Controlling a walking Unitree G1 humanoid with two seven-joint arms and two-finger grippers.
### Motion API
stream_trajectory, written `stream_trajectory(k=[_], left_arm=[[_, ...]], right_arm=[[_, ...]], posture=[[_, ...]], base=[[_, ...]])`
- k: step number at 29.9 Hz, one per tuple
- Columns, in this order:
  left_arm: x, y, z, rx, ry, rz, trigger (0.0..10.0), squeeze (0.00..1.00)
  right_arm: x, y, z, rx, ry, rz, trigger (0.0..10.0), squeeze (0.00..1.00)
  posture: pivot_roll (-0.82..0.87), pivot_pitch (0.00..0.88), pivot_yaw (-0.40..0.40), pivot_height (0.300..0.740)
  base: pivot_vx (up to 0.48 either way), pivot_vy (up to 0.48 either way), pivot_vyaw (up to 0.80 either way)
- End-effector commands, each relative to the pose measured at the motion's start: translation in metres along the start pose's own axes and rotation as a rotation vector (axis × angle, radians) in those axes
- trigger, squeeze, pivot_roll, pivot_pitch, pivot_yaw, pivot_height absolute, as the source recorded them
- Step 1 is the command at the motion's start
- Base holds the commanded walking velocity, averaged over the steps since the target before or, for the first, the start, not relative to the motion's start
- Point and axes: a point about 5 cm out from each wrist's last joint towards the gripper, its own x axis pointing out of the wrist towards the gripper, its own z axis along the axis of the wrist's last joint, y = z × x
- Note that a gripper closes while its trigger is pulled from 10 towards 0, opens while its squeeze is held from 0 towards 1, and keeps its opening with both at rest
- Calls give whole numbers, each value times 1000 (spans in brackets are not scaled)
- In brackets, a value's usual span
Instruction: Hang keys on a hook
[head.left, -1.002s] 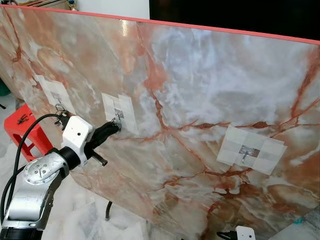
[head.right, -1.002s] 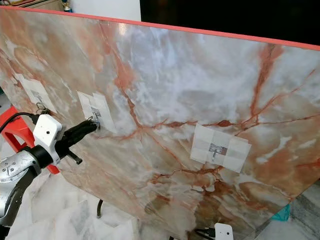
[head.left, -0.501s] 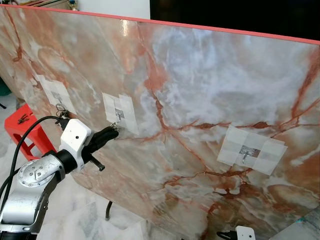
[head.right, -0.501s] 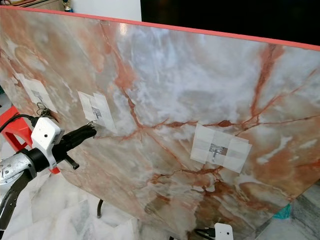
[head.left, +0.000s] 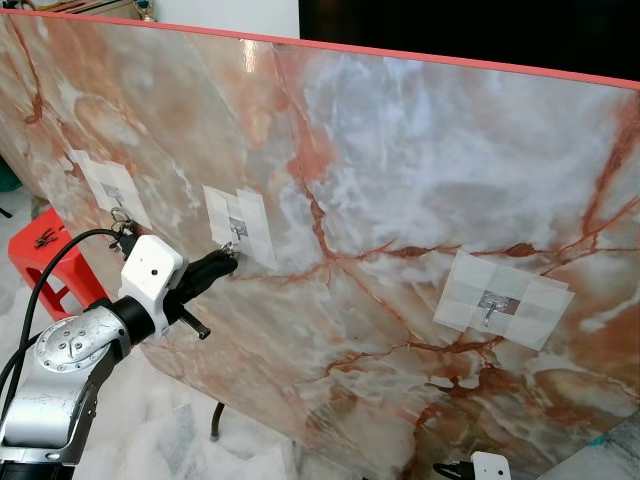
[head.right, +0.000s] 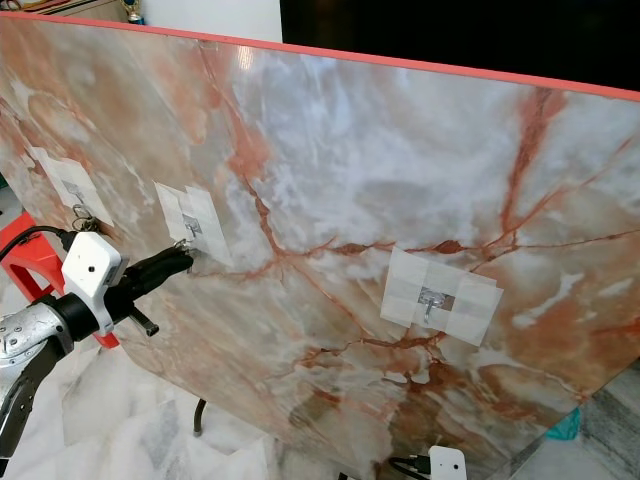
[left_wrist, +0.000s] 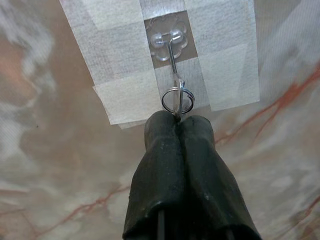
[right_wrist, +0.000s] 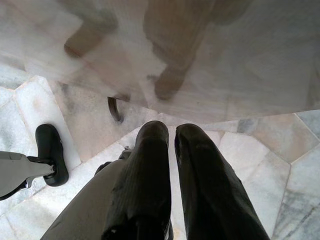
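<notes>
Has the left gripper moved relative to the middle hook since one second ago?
Yes. The left gripper, shut on the key ring, has dropped slightly: its tip was level with the taped hook and now sits just below it.

Both eye views look forward and down from the head at the tilted marble panel (head.left: 400, 200), sharing its taped hooks. The left wrist view faces the middle hook (left_wrist: 170, 45) from very near. The right wrist view faces the floor (right_wrist: 260, 145) below the panel.

Right hand (right_wrist: 171, 131), fingers slightly parted, above tiled floor (right_wrist: 260, 145).
</notes>
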Motion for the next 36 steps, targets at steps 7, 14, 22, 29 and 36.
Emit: stream_trajectory(k=[7, 14, 22, 29, 36], left_arm=[[-1, 6, 15, 44, -56, 19, 10000, 0], [1, 7, 16, 47, -66, 30, 10000, 0], [2, 2, 13, 30, -51, 0, 10000, 0], [-1, 1, 8, 26, -13, -30, 10000, 0], [0, -1, 7, 28, -7, -38, 10000, 0]], right_arm=[[0, 0, 0, -5, -1, 0, 10000, 0], [0, 1, 0, -4, -1, 1, 10000, 0], [0, 1, 0, -4, 0, 1, 10000, 0], [0, 1, 0, -8, 2, 1, 10000, 0], [0, 1, 0, -8, 1, 2, 10000, 0]], posture=[[52, 23, 2, 740], [52, 22, 2, 740], [49, 22, 2, 740], [54, 21, 1, 740], [54, 19, 1, 740]], base=[[0, 0, 0], [0, 0, 0], [0, 0, 0], [0, 0, 0], [0, 0, 0]])
